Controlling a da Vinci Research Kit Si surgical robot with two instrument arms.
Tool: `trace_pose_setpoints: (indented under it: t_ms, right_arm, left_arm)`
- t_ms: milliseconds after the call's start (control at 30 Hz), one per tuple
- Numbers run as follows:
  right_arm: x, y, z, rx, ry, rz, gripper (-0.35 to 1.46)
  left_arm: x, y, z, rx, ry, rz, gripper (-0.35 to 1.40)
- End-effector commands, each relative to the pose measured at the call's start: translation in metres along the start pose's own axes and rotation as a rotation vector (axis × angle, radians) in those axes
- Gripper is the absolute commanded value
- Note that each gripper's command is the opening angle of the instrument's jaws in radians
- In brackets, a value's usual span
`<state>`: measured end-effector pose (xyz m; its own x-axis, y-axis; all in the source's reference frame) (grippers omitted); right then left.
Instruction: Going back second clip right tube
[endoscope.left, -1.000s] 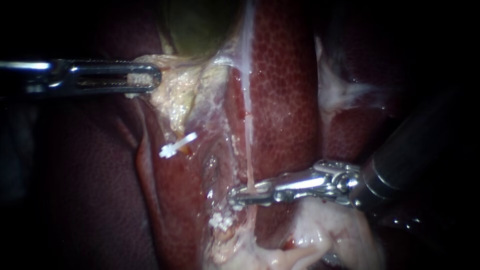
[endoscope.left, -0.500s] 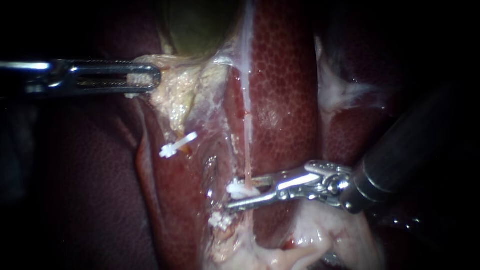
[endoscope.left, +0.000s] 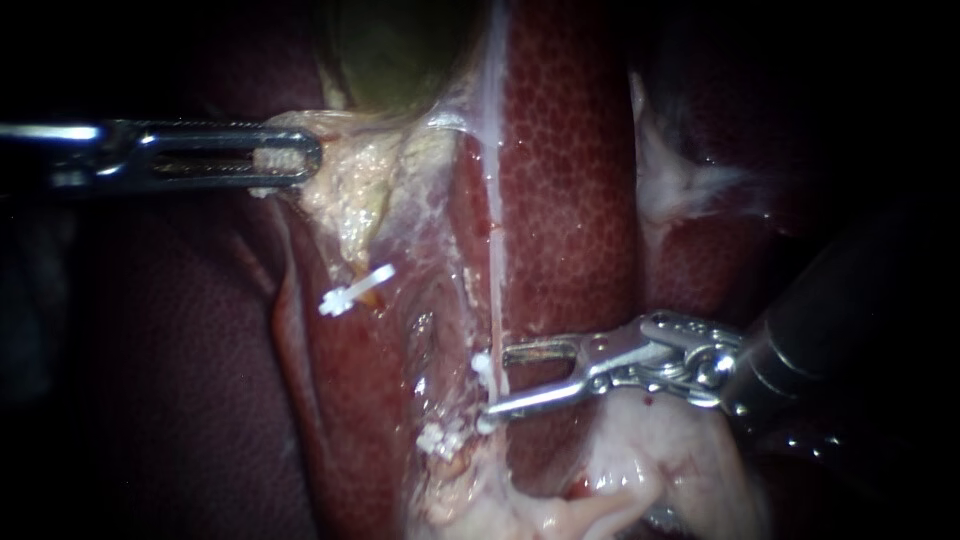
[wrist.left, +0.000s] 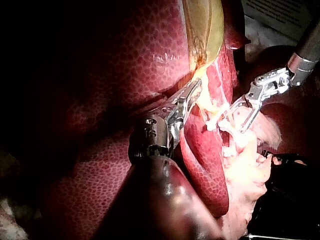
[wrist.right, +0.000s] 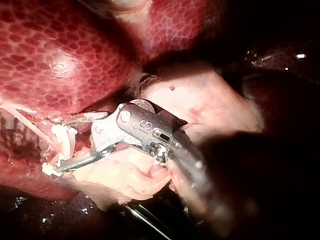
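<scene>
Firstly, writing: a printed sheet (wrist.left: 280, 15) lies far behind the liver in the left wrist view, and its text is too small to read.

Changes from half a second ago:
- Right instrument (endoscope.left: 497, 382) has drawn back toward the right, and its jaws gape wider than before.
- Fresh clip (endoscope.left: 483, 365), white, no longer sits deep inside those jaws. It now stands at their tips, on the right tube (endoscope.left: 495, 290). The jaws hold nothing, though the tube still passes between them.
- Left instrument (endoscope.left: 300, 160) is unmoved at the far left, its jaws clamped on pale tissue (endoscope.left: 345, 185) just below the gallbladder (endoscope.left: 400, 50).

Surroundings:
- Liver (endoscope.left: 570, 200), dark red and mottled, lies right of the tube and behind it.
- Left clip (endoscope.left: 355, 288), white, is set aslant, well apart from the right instrument.
- Small white piece (endoscope.left: 440, 440), possibly another clip, lies nearer than the jaws and just left of the tube's near end.
- Pale fatty mass (endoscope.left: 640, 470) lies under the right instrument's wrist and hides the near ground there.
- Right instrument's dark shaft comes in from the right.
</scene>
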<state>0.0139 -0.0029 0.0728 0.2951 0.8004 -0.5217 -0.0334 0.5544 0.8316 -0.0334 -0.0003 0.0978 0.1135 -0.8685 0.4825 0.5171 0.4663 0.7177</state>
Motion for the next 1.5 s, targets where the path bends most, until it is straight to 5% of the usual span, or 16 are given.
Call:
trace_pose_setpoints:
  t_ms: [33,667,1100,1500]
  right_arm:
    - [0.0002,-0.0001,-0.0003,0.001,0.0,-0.009,0.6]
    - [0.0018,-0.0013,-0.0029,0.009,-0.004,-0.055,0.6]
    - [0.0076,-0.0053,-0.0072,0.031,-0.014,-0.282,0.6]
    - [0.0103,-0.007,-0.0097,0.041,-0.013,-0.393,0.6]
  left_arm:
    - [0.0,0.0,0.0,0.0,0.0,0.0,-0.35]
    - [0.0,0.0,0.0,0.0,0.0,0.0,-0.35]
    - [0.0,0.0,0.0,0.0,0.0,0.0,-0.35]
    - [0.0001,0.0,0.0,0.0,0.0,0.001,-0.35]
